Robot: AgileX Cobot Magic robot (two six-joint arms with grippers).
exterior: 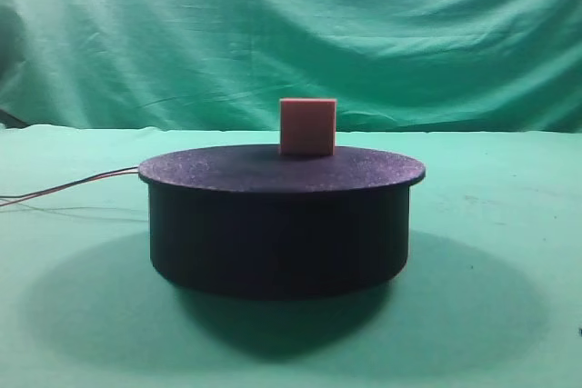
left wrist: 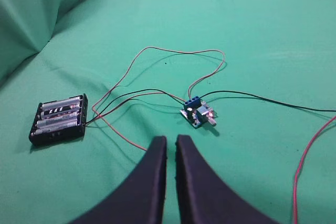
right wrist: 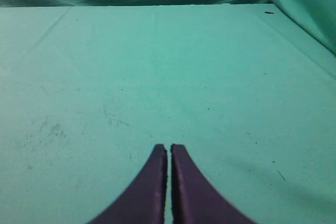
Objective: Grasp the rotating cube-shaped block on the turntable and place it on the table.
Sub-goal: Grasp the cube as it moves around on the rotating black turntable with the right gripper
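Observation:
The salmon-pink block (exterior: 307, 126) stands on the far part of the black turntable (exterior: 280, 224), a little right of its middle, in the exterior high view. The turntable sits on the green table (exterior: 509, 224). Neither gripper shows in that view. In the left wrist view my left gripper (left wrist: 171, 140) is shut and empty, its dark fingers nearly touching above the cloth. In the right wrist view my right gripper (right wrist: 169, 148) is shut and empty over bare green cloth (right wrist: 157, 66). The block and turntable do not show in either wrist view.
Thin red wires (exterior: 64, 190) trail left from the turntable. In the left wrist view a black battery holder (left wrist: 59, 119) and a small blue circuit board (left wrist: 197, 114) lie on the cloth, joined by red and black wires (left wrist: 157, 61). Green backdrop (exterior: 291, 34) hangs behind.

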